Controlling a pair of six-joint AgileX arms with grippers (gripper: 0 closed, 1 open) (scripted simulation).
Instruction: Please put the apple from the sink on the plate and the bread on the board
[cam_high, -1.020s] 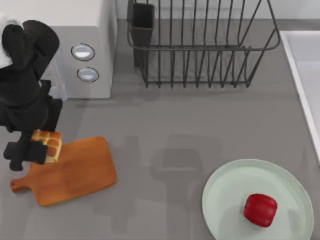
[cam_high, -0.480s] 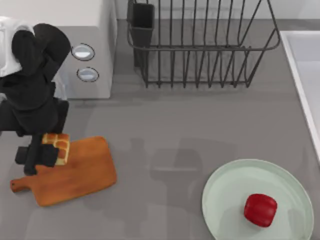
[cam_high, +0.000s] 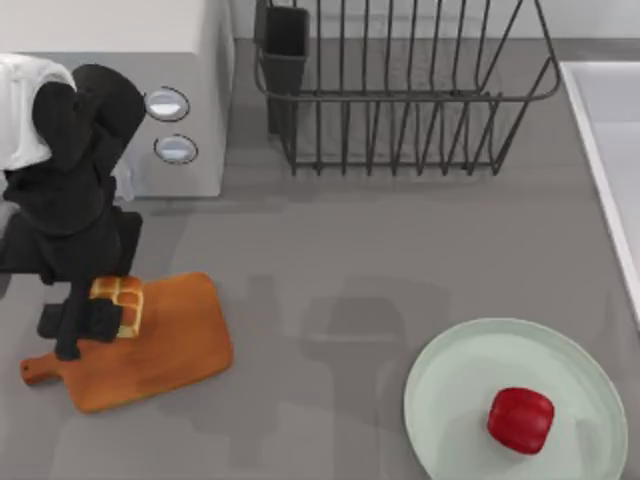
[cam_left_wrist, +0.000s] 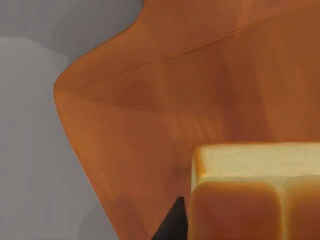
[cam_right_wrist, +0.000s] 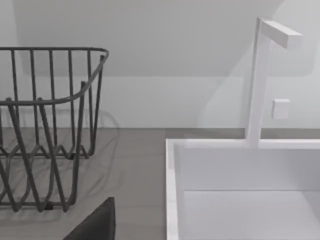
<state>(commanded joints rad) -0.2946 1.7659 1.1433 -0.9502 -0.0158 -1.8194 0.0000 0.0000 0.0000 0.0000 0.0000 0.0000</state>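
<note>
Gripping the bread (cam_high: 122, 304) between its dark fingers, the left gripper (cam_high: 92, 318) sits at the lower left of the top view, over the upper left part of the wooden cutting board (cam_high: 160, 350). The bun's scored golden top faces up, and from above it lies within the board's outline; whether its underside touches the wood I cannot tell. In the left wrist view the bread (cam_left_wrist: 255, 192) fills the lower right of the frame, with the board (cam_left_wrist: 200, 90) spread behind it and grey counter at the left edge.

The apple (cam_high: 520, 420) rests on the mint-green plate (cam_high: 450, 390) at the lower right of the top view, right of the plate's centre. The sink (cam_high: 600, 140) runs along the right edge, and in the right wrist view its pale basin (cam_right_wrist: 240, 175) lies beside the wire dish rack (cam_right_wrist: 45, 125). That rack (cam_high: 400, 90) stands at the top centre of the top view.

Whether the right gripper's fingers are apart I cannot tell.
</note>
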